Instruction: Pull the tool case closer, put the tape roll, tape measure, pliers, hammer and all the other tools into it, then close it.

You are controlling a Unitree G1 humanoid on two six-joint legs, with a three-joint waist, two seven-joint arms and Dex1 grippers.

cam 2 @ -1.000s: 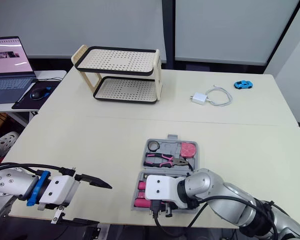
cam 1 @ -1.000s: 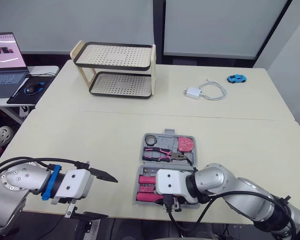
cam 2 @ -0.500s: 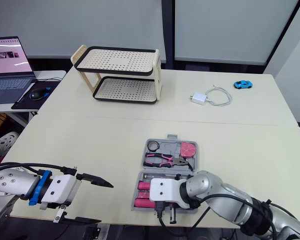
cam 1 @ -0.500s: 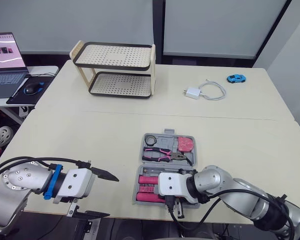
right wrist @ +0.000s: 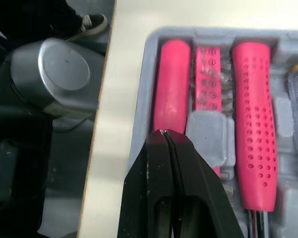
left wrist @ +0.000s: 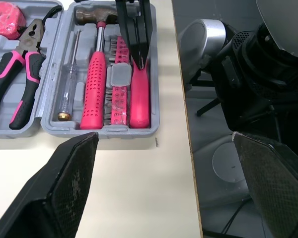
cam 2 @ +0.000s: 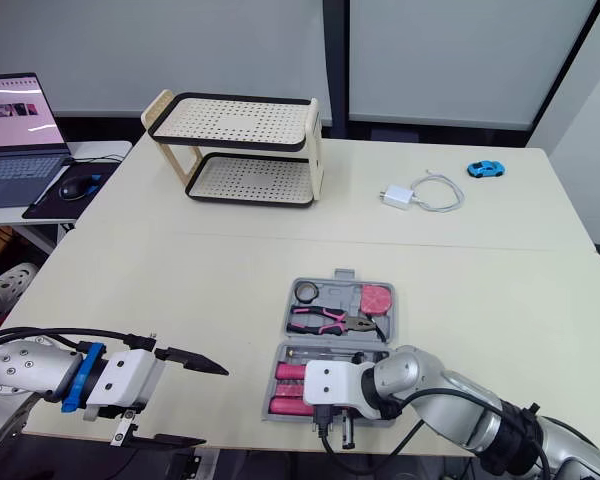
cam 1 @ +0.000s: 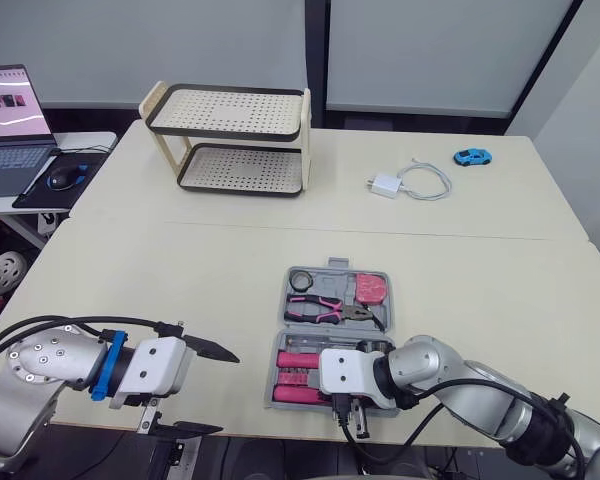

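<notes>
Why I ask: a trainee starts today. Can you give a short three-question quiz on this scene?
1. True or false: the tool case lid is shut.
2. The right gripper has its tips at: A the pliers; B the smooth pink handle; C the white charger.
3. Fill in: the left gripper is ____ (open or shut).
Key: 1 false; 2 B; 3 open.

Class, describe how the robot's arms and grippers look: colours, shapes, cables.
Both arms are silver with rounded joints, white boxy wrist blocks and black cables. The left arm wears a blue band. The left gripper and right gripper have tapered black fingers.
</notes>
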